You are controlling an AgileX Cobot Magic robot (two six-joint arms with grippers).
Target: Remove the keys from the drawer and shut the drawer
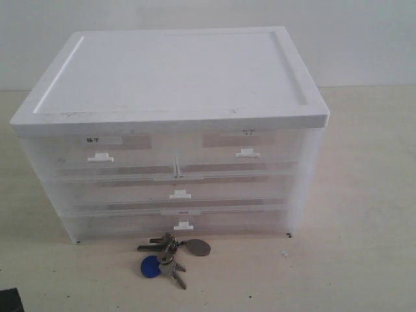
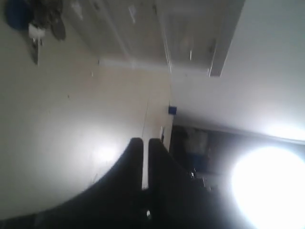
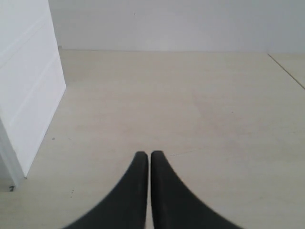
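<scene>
The keys (image 1: 170,255), a silver bunch with a round blue tag and an oval grey tag, lie on the table just in front of the white drawer cabinet (image 1: 175,84). All its translucent drawers sit pushed in, the bottom drawer (image 1: 183,223) included. The left wrist view catches the keys (image 2: 35,24) far off, beside the cabinet (image 2: 190,43). My left gripper (image 2: 145,141) is shut and empty, well away from them. My right gripper (image 3: 150,155) is shut and empty over bare table, beside the cabinet's side wall (image 3: 28,86). Only a dark bit of my left gripper shows in the exterior view.
The cabinet stands on a pale wooden table (image 1: 364,195) against a light wall. Beyond the table edge the left wrist view shows a dark area and a bright glare (image 2: 267,186).
</scene>
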